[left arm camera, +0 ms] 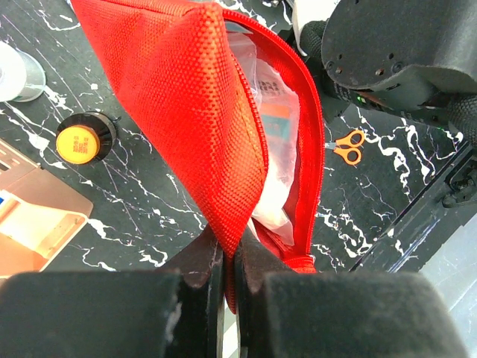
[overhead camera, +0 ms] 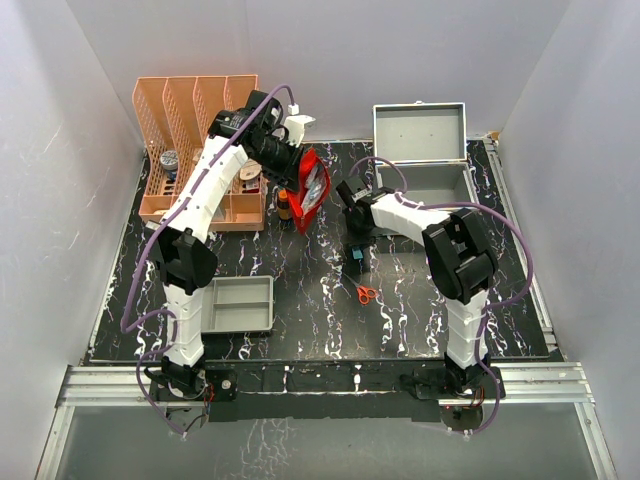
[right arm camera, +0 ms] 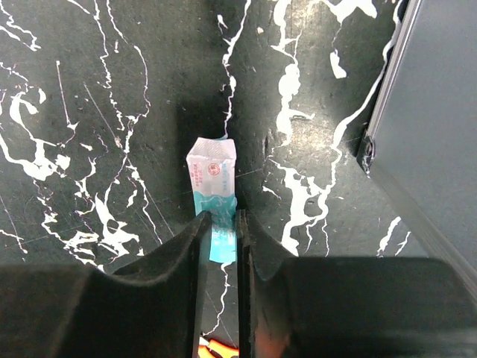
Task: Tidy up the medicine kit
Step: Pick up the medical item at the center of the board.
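The left gripper (left arm camera: 229, 253) clamps shut on the edge of a red fabric zip pouch (left arm camera: 186, 112), holding it up with its mouth open. The right gripper (right arm camera: 220, 231) pinches a small white-and-teal paper sachet (right arm camera: 212, 179) on the black marbled table (overhead camera: 320, 330). The silver-grey metal medicine kit (overhead camera: 420, 135) stands open just to the right. The sachet is best gripped firmly, lifted straight up, then carried across into the pouch.

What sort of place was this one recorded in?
Likely a lab test booth, not a home: plain white walls enclose a black marbled tabletop, with an aluminium rail along its near edge.
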